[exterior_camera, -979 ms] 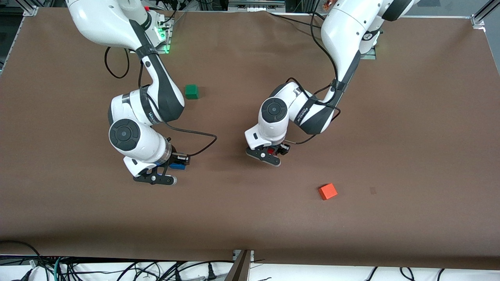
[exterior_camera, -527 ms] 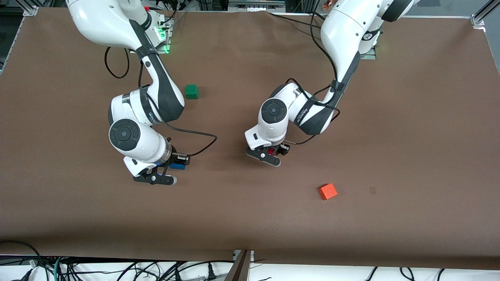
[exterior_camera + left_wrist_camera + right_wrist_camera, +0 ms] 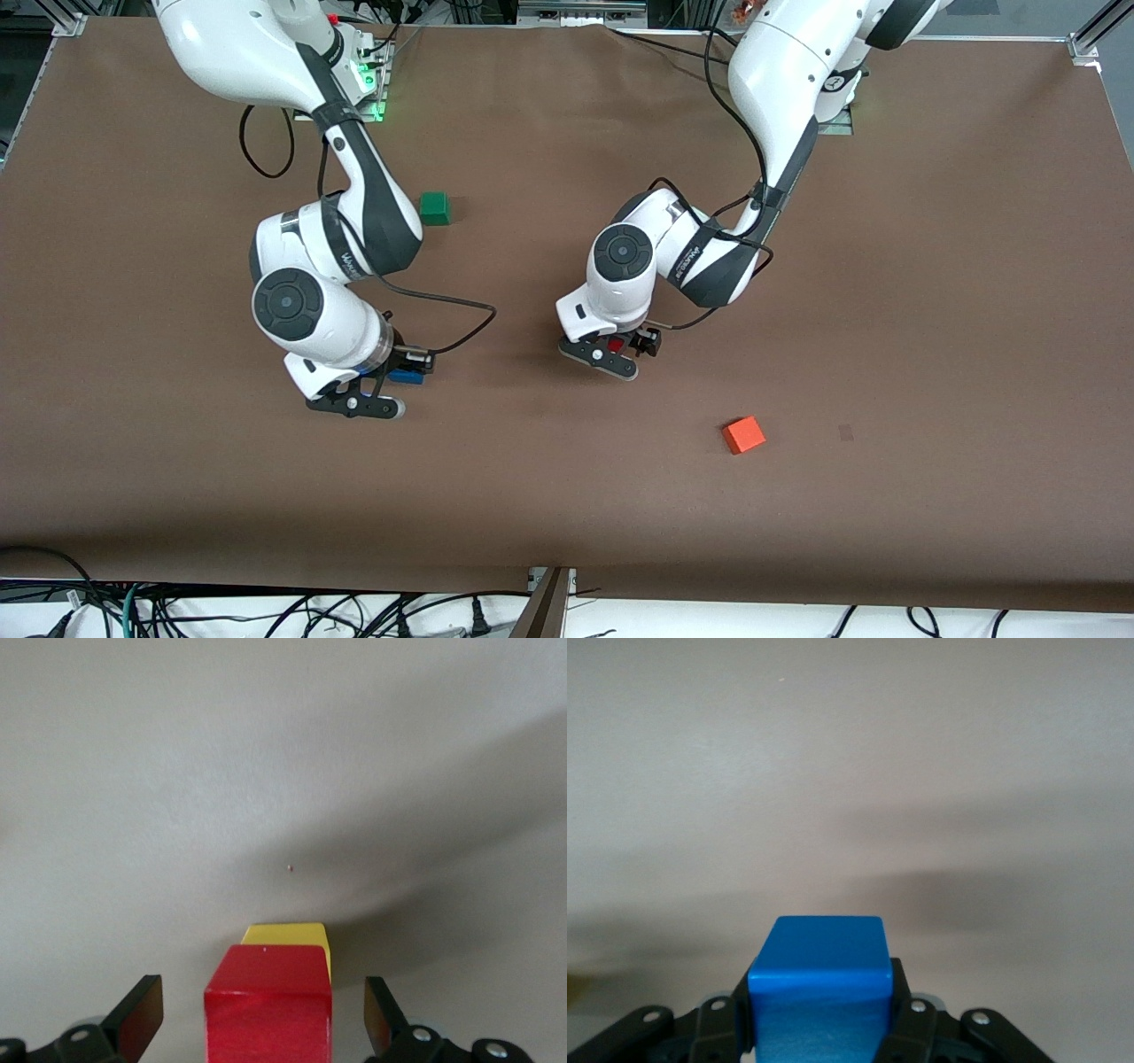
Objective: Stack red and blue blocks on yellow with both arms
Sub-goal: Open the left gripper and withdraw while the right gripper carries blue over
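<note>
In the left wrist view the red cube (image 3: 267,1001) sits on the yellow cube (image 3: 292,933), which shows only as a strip at the red cube's edge. My left gripper (image 3: 263,1017) is open, with a finger on each side of the red cube and a gap to it on both sides. In the front view the left gripper (image 3: 611,353) is low over the table's middle, a bit of the red cube (image 3: 615,343) shows, and the yellow cube is hidden. My right gripper (image 3: 387,383) is shut on the blue cube (image 3: 406,377), also in the right wrist view (image 3: 819,966), above bare table toward the right arm's end.
A green cube (image 3: 434,207) lies on the brown table (image 3: 930,354) beside the right arm's elbow, farther from the front camera. An orange cube (image 3: 743,434) lies nearer the camera, toward the left arm's end.
The right arm has shifted slightly toward the left arm's end with the blue cube. The left gripper has barely moved.
</note>
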Tool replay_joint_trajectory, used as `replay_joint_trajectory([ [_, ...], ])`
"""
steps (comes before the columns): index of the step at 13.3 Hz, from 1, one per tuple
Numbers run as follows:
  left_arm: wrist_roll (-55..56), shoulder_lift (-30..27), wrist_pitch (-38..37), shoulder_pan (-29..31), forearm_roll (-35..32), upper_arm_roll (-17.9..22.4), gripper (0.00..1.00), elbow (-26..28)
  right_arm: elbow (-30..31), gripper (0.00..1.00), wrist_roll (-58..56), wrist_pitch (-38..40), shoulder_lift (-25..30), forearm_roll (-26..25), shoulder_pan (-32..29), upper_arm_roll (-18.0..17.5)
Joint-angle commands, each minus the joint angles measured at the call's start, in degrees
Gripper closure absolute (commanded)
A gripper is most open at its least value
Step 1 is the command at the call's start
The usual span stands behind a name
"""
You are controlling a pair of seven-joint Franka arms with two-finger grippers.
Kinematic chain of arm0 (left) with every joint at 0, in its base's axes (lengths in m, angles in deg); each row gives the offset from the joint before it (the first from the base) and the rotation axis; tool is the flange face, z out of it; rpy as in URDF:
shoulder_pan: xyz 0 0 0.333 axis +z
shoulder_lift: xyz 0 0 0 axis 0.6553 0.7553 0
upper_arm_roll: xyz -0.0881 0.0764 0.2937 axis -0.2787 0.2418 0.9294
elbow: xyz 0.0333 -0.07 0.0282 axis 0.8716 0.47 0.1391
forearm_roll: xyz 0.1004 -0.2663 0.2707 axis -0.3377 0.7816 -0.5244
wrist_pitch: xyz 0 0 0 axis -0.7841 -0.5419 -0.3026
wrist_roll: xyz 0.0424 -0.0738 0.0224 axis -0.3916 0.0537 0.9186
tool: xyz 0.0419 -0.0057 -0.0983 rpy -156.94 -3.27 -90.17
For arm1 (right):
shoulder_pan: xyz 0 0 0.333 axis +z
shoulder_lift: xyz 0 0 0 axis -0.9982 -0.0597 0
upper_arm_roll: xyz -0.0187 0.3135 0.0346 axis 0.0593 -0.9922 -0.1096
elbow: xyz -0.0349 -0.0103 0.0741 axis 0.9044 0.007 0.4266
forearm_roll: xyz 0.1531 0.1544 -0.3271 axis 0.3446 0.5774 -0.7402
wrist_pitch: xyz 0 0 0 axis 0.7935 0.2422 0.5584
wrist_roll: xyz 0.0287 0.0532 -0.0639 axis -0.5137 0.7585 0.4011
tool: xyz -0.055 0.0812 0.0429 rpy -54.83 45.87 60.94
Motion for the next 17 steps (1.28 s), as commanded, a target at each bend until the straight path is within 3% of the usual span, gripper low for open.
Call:
replay_joint_trajectory([
  [1,-0.54,-1.96,-9.02,1.84,-0.03,-0.27,0.0,-6.11,-3.84,0.69,9.03,0.51,-1.2,-0.03,5.66,0.31],
  [4,-0.63,-2.67,-14.6,7.53,0.76,-0.01,0.0,-11.14,-7.18,0.69,15.72,0.33,-2.52,0.05,8.57,0.22],
  [10,-1.24,-3.55,-14.16,29.5,0.58,-0.44,0.0,-14.66,-10.52,0.69,26.88,-2.82,-3.83,0.41,14.01,0.05],
  [12,-1.24,-8.17,-14.33,36.54,0.85,-0.97,0.0,-14.84,-12.54,0.69,30.32,-6.07,-6.11,0.41,16.12,-0.3],
  [15,-1.07,-15.39,-15.3,39.11,0.5,-0.18,0.0,-14.31,-15.53,0.68,31.38,-12.92,-10.16,0.41,17.97,-0.74],
  [17,-1.16,-18.57,-24.3,41.31,0.67,-0.88,0.0,-14.22,-16.59,0.68,31.47,-15.13,-11.92,0.41,18.33,-1.09],
])
